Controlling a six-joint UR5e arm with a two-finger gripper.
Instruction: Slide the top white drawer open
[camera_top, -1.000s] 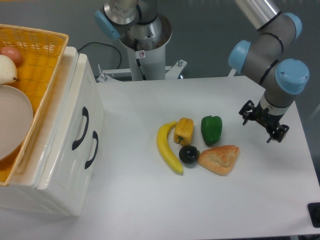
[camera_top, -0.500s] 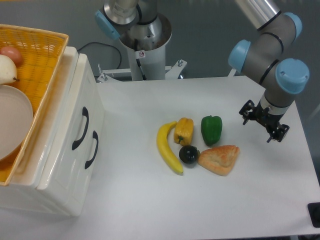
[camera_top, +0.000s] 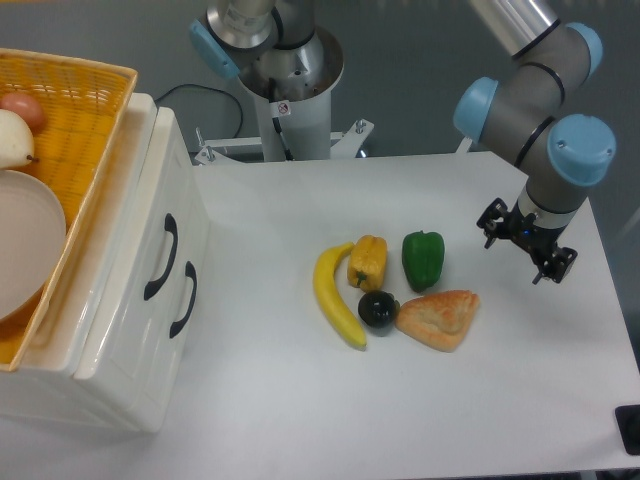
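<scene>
The top white drawer (camera_top: 142, 205) is shut in the white cabinet at the left, with its curved black handle (camera_top: 160, 257) facing the table. The lower drawer's black handle (camera_top: 184, 298) sits just beside it. My gripper (camera_top: 527, 242) hangs at the far right of the table, pointing down, jaws apart and empty. It is far from the cabinet, with the food items between them.
An orange wicker basket (camera_top: 95, 140) with a plate and fruit rests on the cabinet. A banana (camera_top: 336, 298), yellow pepper (camera_top: 367, 261), green pepper (camera_top: 423, 258), dark round fruit (camera_top: 378, 309) and bread (camera_top: 438, 319) lie mid-table. The robot's base (camera_top: 285, 90) stands at the back.
The arm's wrist has hardly moved. The drawer and the items have not moved.
</scene>
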